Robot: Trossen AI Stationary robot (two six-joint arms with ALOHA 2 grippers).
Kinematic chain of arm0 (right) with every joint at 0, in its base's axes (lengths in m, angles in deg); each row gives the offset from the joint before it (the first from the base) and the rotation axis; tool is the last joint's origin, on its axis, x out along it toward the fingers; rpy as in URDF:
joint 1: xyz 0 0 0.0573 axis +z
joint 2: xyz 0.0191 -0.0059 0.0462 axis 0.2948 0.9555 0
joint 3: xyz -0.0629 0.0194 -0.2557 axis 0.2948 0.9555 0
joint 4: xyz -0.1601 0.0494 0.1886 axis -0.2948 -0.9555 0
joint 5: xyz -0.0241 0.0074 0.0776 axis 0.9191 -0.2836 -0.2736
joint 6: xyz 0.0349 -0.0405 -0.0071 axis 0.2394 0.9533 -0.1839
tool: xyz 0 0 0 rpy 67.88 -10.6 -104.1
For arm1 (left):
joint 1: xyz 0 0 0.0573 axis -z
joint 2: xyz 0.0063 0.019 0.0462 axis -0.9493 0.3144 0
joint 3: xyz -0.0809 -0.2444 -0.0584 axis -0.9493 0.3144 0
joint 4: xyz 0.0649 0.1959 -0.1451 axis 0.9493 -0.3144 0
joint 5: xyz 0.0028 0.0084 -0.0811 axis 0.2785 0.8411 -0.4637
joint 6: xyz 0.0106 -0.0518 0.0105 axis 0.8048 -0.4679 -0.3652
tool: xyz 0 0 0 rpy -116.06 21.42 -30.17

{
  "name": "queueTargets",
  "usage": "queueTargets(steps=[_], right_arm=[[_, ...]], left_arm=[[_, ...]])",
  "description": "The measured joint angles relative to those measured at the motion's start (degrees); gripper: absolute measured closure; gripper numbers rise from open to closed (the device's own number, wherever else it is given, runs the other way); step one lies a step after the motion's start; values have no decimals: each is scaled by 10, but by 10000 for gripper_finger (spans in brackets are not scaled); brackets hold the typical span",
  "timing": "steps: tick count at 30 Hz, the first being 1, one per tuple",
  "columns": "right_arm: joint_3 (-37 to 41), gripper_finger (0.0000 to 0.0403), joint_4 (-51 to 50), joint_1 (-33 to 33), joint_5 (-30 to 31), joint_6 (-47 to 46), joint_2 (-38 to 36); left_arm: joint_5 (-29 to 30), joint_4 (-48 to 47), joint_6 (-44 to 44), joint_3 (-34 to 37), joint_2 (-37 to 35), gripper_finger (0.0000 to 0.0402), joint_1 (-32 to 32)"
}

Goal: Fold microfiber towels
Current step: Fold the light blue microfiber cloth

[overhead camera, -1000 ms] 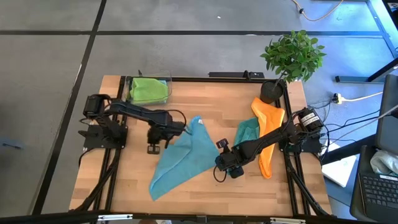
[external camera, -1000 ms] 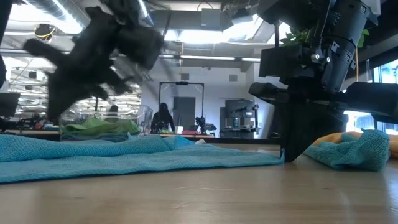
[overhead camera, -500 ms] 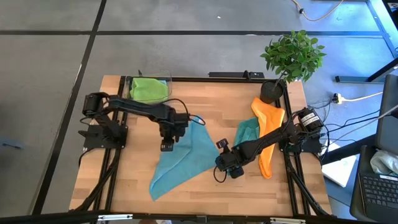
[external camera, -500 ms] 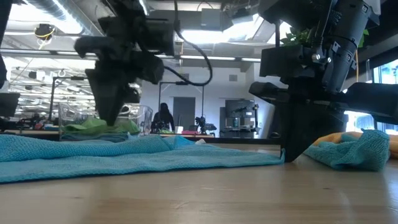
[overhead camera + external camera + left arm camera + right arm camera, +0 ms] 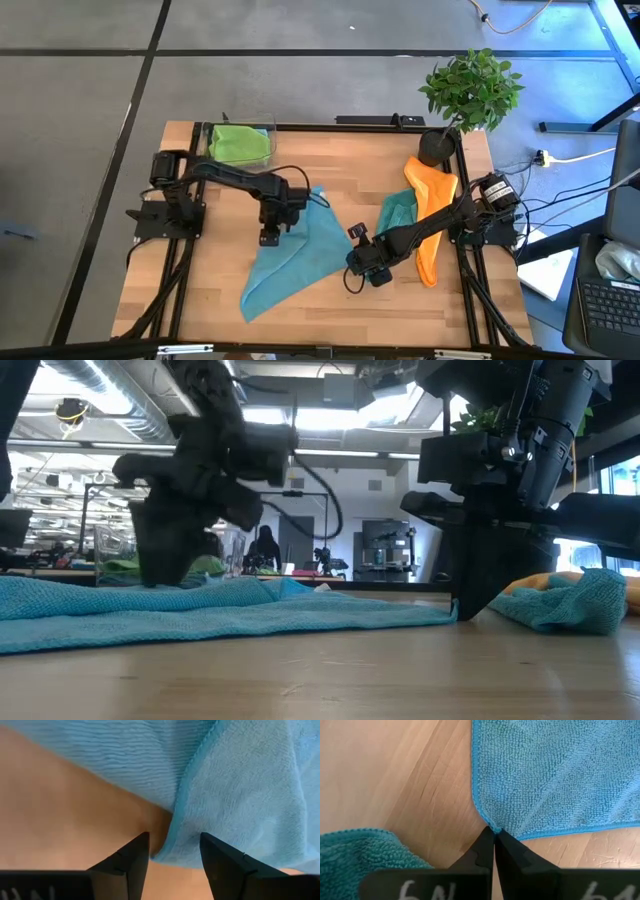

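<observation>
Right gripper [image 5: 493, 836] pinches blue towel [image 5: 295, 255] corner, left gripper [image 5: 172, 851] open over its edge; shallow bite slips.

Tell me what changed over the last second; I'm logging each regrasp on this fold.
The left gripper moved from the table beside the light blue towel to its left edge near the upper corner and opened, fingers astride the hem. The right gripper stayed shut on the towel's right corner. The towel itself did not visibly move.
</observation>
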Motion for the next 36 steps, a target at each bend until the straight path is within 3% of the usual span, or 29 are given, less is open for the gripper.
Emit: queueTargets(steps=[4,11,22,30,33,36], right_arm=[[0,389,0,0,0,0,0],[0,389,0,0,0,2,0],[0,389,0,0,0,3,0],[0,389,0,0,0,-8,0],[0,389,-1,0,0,-12,0],[0,389,-1,0,0,-12,0]], left_arm=[[-22,3,1,0,10,231,0],[-12,-4,15,0,9,252,4],[14,-77,7,1,9,393,4],[137,-293,-51,3,9,399,10],[130,-369,-103,13,9,401,10],[71,-374,-132,29,9,398,15]])
